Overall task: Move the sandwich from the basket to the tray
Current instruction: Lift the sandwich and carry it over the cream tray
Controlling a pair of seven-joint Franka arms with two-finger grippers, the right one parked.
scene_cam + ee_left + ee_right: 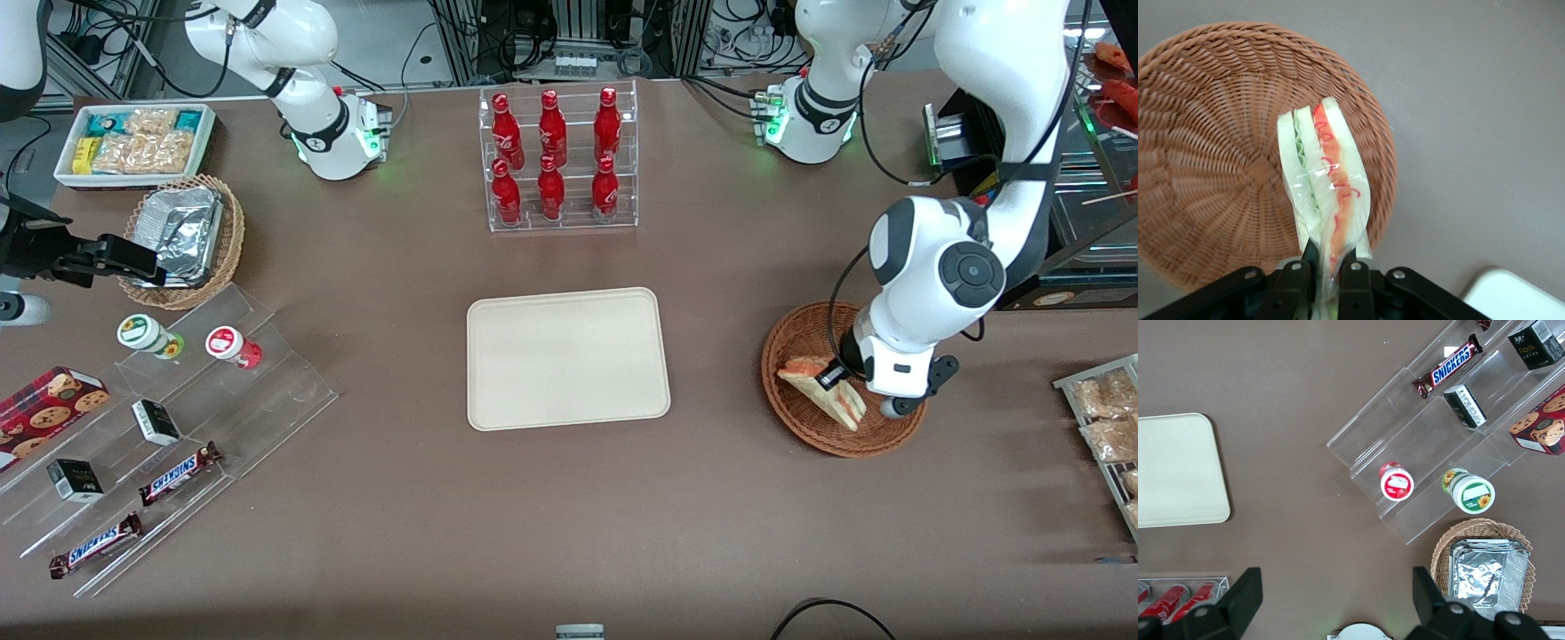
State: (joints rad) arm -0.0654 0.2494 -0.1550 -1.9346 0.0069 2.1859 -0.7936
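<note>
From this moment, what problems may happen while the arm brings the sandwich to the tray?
The gripper, above the basket, is shut on one narrow end of the sandwich, so most of the wedge hangs free; it may swing or slip out.

The fingers pinch clear wrapping over soft bread; the layers could squash or slide apart.

The tray lies toward the parked arm's end, so the weak hold must last the whole carry.

reddish-brown woven basket (1218, 133); white, green, orange-red sandwich (1325, 187); cream tray (567, 357); black gripper (1328, 273).
</note>
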